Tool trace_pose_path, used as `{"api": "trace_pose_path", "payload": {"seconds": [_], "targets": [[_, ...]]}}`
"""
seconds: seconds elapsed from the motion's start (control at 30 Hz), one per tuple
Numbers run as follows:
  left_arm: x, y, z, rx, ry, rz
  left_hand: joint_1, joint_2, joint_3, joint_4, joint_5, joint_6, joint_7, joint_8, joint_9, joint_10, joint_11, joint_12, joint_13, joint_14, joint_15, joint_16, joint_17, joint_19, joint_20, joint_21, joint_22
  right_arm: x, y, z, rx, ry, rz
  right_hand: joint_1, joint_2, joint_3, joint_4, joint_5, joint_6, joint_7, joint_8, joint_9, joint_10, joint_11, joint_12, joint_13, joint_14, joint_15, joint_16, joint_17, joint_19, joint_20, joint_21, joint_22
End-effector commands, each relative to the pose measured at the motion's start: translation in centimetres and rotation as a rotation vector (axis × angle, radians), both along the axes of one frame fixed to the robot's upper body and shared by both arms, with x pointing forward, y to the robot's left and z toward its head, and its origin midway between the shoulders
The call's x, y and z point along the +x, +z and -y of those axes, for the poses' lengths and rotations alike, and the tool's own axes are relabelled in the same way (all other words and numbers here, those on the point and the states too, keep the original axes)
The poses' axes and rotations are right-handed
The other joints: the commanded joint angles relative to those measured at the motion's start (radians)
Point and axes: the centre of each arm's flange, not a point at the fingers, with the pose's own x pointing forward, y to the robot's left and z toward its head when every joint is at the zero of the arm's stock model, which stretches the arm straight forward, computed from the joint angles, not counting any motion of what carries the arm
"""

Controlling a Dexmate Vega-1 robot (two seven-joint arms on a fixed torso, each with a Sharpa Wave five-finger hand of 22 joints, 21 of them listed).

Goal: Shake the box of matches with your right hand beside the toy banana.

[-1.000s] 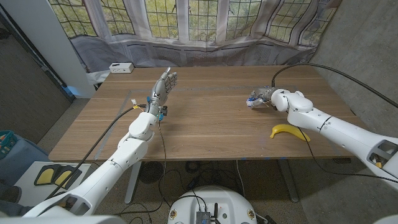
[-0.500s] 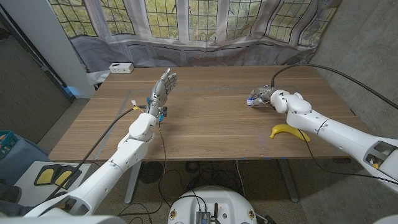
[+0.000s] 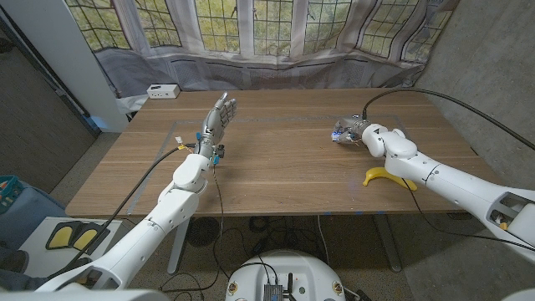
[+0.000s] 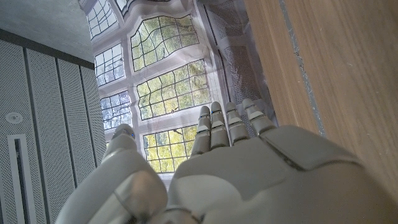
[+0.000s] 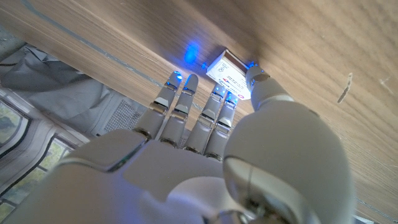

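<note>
Right robot hand (image 3: 353, 131) at the far right of the tabletop (image 3: 276, 167), fingertips (image 5: 219, 94) and thumb closing on the box of matches (image 5: 231, 74) lying there, toy banana (image 3: 388, 177) nearer beside the forearm; left robot hand (image 3: 219, 117) upright on edge, fingers straight, holding nothing.

Bare table (image 3: 284, 167) lies between hands; toy banana (image 3: 387, 177) flanks right arm.
</note>
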Motion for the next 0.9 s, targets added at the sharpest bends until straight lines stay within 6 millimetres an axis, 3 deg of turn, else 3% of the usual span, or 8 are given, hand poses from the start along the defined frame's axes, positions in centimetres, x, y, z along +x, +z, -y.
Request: {"api": "trace_pose_path", "payload": {"seconds": [0.03, 0.9], "targets": [[-0.2, -0.2, 0.2, -0.004, -0.003, 0.001, 0.009, -0.001, 0.006, -0.002, -0.001, 0.009, -0.002, -0.002, 0.003, 0.004, 0.000, 0.001, 0.004, -0.001, -0.001, -0.003, 0.003, -0.007, 0.006, -0.001, 0.002, -0.8, 0.1, 0.4, 0.032, 0.031, 0.070, 0.023, 0.012, -0.009, -0.001, -0.008, 0.144, -0.055, 0.021, 0.004, 0.104, -0.040, 0.019, 0.007, 0.027, -0.071, 0.014, 0.008, 0.016, -0.001, 0.002, 0.004], [0.2, 0.3, 0.4, 0.007, -0.013, -0.007, 0.008, -0.001, 0.007, -0.002, -0.001, 0.013, -0.003, -0.002, 0.003, 0.005, 0.000, -0.001, 0.004, -0.004, -0.001, -0.003, 0.003, -0.011, 0.009, -0.001, 0.003, -2.8, 2.0, 0.2, 0.047, 0.045, 0.131, 0.022, 0.010, -0.006, 0.003, -0.009, 0.148, -0.057, 0.010, 0.003, 0.113, -0.042, 0.005, 0.005, 0.028, -0.067, -0.008, -0.003, 0.009, 0.007, -0.007, 0.004]]}}
